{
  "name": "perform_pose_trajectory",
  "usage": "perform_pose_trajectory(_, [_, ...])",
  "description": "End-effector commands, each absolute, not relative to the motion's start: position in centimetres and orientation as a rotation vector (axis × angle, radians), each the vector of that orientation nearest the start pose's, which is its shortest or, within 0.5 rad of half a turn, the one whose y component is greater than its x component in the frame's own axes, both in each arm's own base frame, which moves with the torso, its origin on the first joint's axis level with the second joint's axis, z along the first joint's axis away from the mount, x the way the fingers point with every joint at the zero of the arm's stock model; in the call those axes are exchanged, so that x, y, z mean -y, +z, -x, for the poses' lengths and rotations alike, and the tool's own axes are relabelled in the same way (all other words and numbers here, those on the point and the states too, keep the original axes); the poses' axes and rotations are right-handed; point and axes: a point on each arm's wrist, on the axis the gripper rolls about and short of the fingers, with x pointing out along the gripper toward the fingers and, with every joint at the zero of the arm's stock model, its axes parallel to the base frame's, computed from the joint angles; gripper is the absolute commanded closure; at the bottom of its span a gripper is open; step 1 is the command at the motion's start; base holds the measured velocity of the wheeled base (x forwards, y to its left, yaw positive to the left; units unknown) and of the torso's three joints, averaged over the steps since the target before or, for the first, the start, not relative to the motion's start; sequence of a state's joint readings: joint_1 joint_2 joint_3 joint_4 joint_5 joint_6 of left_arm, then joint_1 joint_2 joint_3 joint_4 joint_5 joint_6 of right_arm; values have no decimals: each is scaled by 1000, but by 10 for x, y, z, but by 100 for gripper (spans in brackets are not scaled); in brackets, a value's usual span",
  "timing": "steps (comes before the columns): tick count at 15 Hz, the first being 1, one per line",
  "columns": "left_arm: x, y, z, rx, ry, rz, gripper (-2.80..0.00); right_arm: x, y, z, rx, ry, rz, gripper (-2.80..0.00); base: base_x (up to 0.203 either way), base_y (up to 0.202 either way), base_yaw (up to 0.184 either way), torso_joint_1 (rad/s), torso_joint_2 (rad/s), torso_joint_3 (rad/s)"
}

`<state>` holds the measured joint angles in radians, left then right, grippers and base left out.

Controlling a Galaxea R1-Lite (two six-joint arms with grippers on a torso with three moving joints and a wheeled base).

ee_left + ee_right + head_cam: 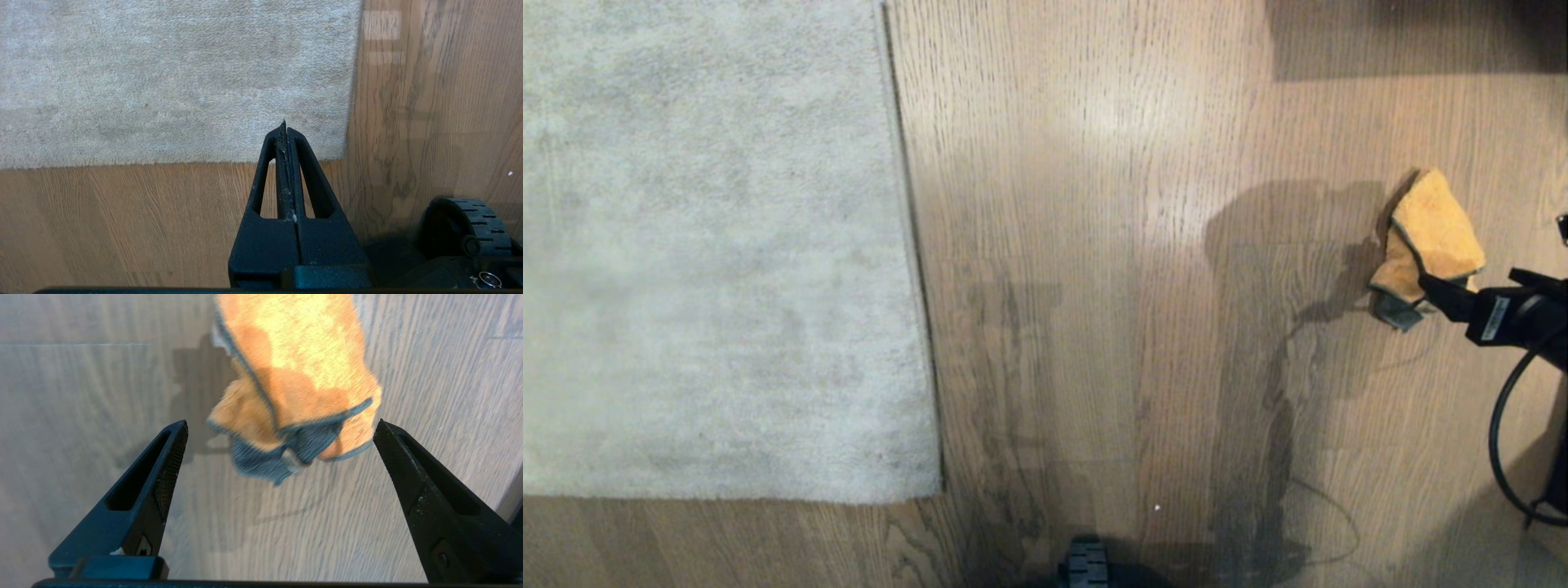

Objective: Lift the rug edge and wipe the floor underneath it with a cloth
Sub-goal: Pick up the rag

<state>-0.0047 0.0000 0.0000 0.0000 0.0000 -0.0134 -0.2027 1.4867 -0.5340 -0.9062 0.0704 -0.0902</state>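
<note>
Rug edge (913, 245): the straight right-hand border of a pale grey short-pile rug (711, 245) that fills the upper left of the head view. It lies flat on the floor (1094, 204), with a thin dark shadow line along it. The near corner of the rug (931, 490) also lies flat.

Floor: brown wood-grain planks, slightly glossy, with a bright reflection near the top centre and dark shadows of the robot across the middle.

Cloth (1429, 241): a small mustard-tan rag with a dark grey edging and a grey patch at its near end. It lies bunched on the floor at the right of the head view, well apart from the rug edge.

Right gripper (282, 428): enters the head view from the right edge, with a black cable (1503, 441) looping below it. In the right wrist view the two black fingers (163, 465) are spread wide, one on each side of the near end of the cloth (294, 375). Neither finger touches the cloth; nothing is grasped.

Left gripper (285, 134): seen only in the left wrist view, above the near corner of the rug (171, 81). Its fingers are pressed together with nothing between them. A black wheel (466, 224) of the base shows beside it.
</note>
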Motion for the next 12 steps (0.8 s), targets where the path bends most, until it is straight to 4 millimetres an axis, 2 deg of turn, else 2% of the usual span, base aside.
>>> perform_pose_trajectory(1, [0, 75, 23, 0, -5, 14, 0, 54, 191, -247, -68, -146, 85, -280, 0, 0, 0, 0, 0, 0])
perform_pose_trajectory(7, [0, 75, 23, 0, -5, 14, 0, 71, 178, -274, -38, -189, 85, -280, 0, 0, 0, 0, 0, 0])
perform_pose_trajectory(12, [0, 75, 23, 0, -5, 14, 0, 79, 176, -294, -25, -193, 78, -280, 0, 0, 0, 0, 0, 0])
